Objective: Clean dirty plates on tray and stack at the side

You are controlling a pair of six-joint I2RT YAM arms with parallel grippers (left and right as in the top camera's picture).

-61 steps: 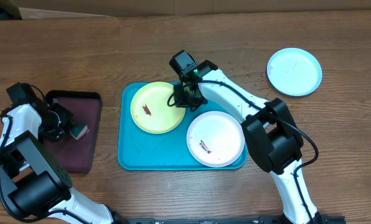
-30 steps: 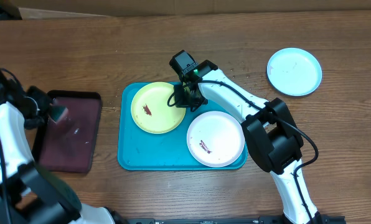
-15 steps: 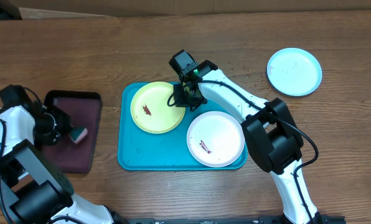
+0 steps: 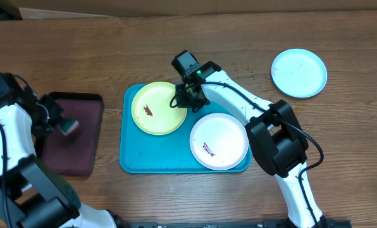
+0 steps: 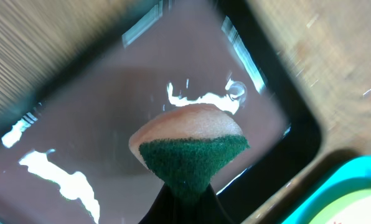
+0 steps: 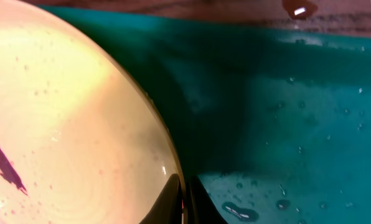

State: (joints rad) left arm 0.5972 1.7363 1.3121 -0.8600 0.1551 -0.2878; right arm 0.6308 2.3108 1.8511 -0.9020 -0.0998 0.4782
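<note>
Lifted off since half a second ago, the left gripper (image 4: 61, 124) carries its sponge (image 5: 192, 149) above the maroon tray (image 4: 81, 152), jaws pinched tight on the green scouring side, seemingly ready to scrub. Opposite, the right gripper (image 4: 182, 100) is closed to a sliver on the rim of the yellow-green plate (image 4: 152, 113), apparently steadying it on the cyan tray (image 4: 157, 157) for wiping. The smeared white plate (image 4: 221, 136) waits beside it; the pale blue plate (image 4: 298, 73) lies well apart on bare wood.
</note>
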